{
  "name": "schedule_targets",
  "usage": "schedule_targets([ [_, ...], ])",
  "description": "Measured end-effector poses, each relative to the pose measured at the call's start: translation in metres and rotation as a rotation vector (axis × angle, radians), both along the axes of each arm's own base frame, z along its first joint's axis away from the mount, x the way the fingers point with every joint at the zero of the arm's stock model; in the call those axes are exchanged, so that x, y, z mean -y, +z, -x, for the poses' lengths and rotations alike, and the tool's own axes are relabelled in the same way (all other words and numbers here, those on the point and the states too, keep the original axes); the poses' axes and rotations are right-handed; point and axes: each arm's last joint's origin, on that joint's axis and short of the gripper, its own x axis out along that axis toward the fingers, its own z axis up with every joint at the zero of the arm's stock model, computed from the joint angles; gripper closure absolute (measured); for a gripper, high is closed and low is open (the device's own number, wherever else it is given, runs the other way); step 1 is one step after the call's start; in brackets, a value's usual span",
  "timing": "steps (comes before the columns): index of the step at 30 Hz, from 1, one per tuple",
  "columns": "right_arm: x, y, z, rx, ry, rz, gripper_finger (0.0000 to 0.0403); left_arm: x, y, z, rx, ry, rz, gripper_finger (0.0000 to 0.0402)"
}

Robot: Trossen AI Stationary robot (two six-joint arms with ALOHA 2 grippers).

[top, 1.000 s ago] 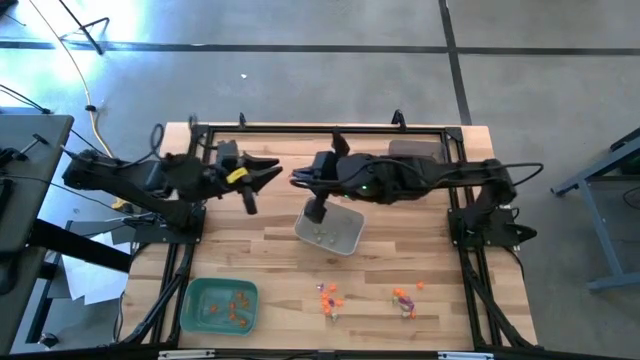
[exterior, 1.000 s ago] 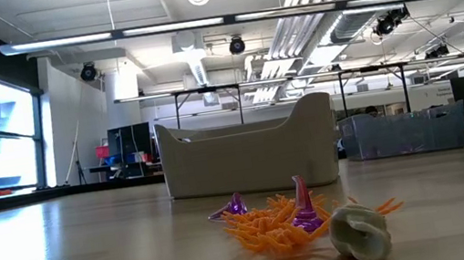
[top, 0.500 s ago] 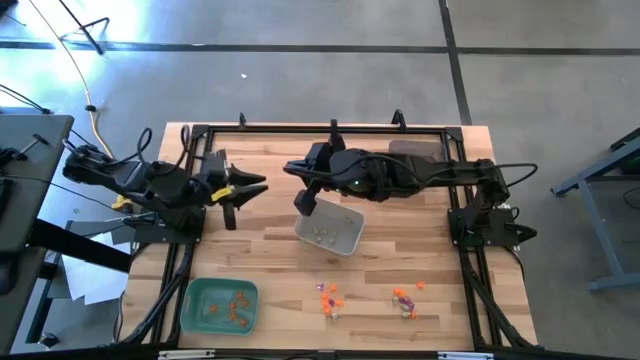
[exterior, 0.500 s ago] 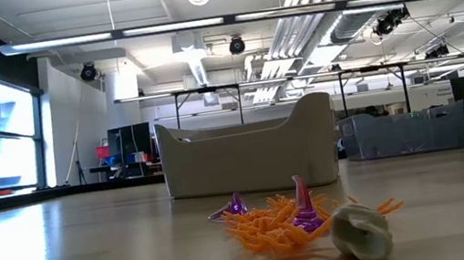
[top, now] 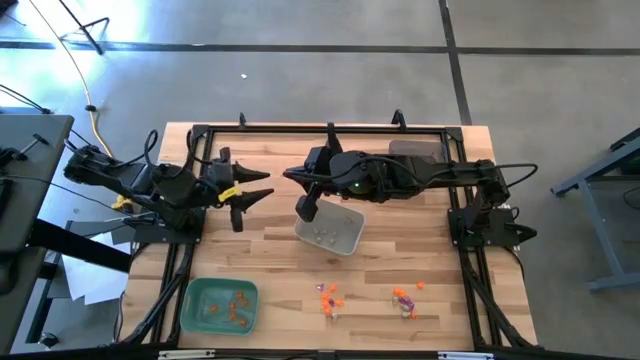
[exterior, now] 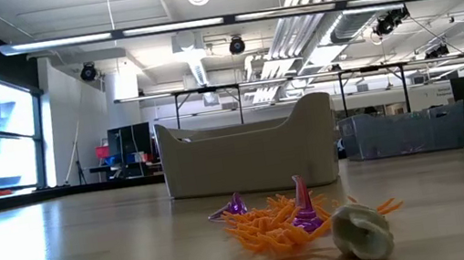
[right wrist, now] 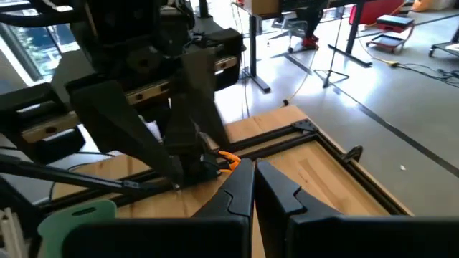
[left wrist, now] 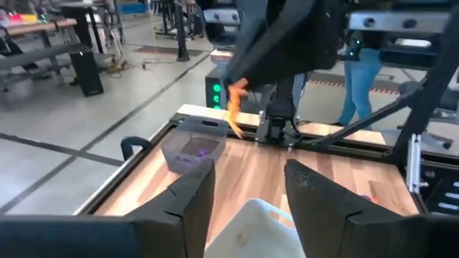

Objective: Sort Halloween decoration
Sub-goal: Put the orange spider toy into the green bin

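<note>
Left claw hangs above the back left part of the tabletop, fingers apart, with nothing between them. Right claw hangs close by, at the back corner of the grey tray, fingers pressed together, and it holds an orange spiky bit at its fingertips.

Most of the trinkets lie in a small heap near the front edge of the tabletop, in front of the grey tray. Another small bunch lies to the right of it, also near the front edge. Some orange bits already sit in the green tray at the front left corner, and a few pale ones sit in the grey tray.

From the low view, the orange spiky bits look thin, bendy and tangled. Pulling one may drag its friends along. The purple cones stand in that tangle and look hard and light. Pinching one by its thin tip seems best. The pale round one looks smooth and may roll or slip, so grab it across its middle.

All of them look very light and could flick away.

Both heaps sit close to the front edge, so a push could knock pieces off. Bare wood lies between the trays and heaps, with room to come straight down.
</note>
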Motion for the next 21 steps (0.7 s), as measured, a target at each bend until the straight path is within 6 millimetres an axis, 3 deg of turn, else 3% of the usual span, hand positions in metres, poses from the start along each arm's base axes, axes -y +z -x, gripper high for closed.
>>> schedule_targets([
  [10, -0.001, 0.002, -0.001, 0.013, 0.017, 0.014, 0.0403, -0.003, 0.001, -0.022, 0.056, 0.074, -0.039, 0.0215],
  [17, -0.002, 0.001, -0.001, 0.010, 0.040, 0.007, 0.0403, -0.003, 0.000, -0.026, 0.051, 0.081, -0.042, 0.0216],
  [21, -0.002, 0.001, -0.001, 0.007, 0.042, 0.014, 0.0403, -0.003, -0.002, -0.027, 0.035, 0.074, -0.043, 0.0242],
])
